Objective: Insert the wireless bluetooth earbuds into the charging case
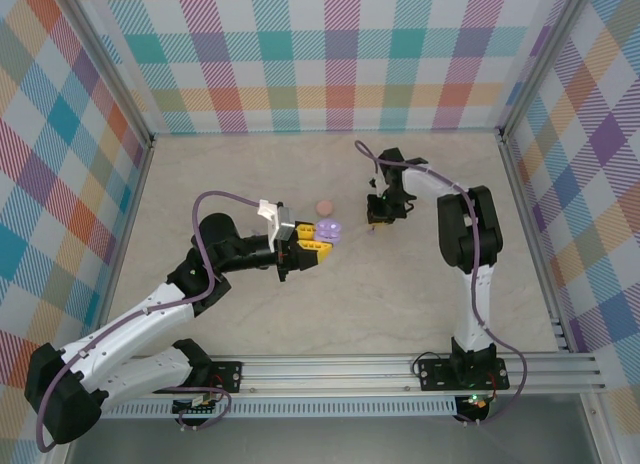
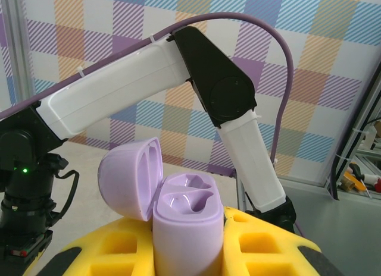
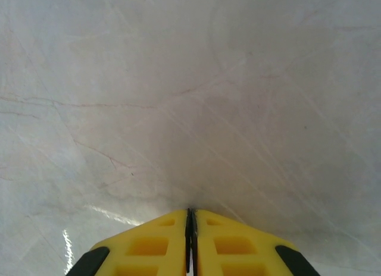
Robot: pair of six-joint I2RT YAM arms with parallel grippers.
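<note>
Now left gripper clamps the open case, base cut off; right gripper, at its 3 o'clock, has fingers together.

Lilac case, yellow R hand, plaid walls

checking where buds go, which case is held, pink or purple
The purple case, lid open, clamped in the left tool; the pink case lies loose on the table beside it.

The tabletop is being overlooked from high behind and faced closely downward from the right wrist; the right arm is being faced from the left wrist.
</note>
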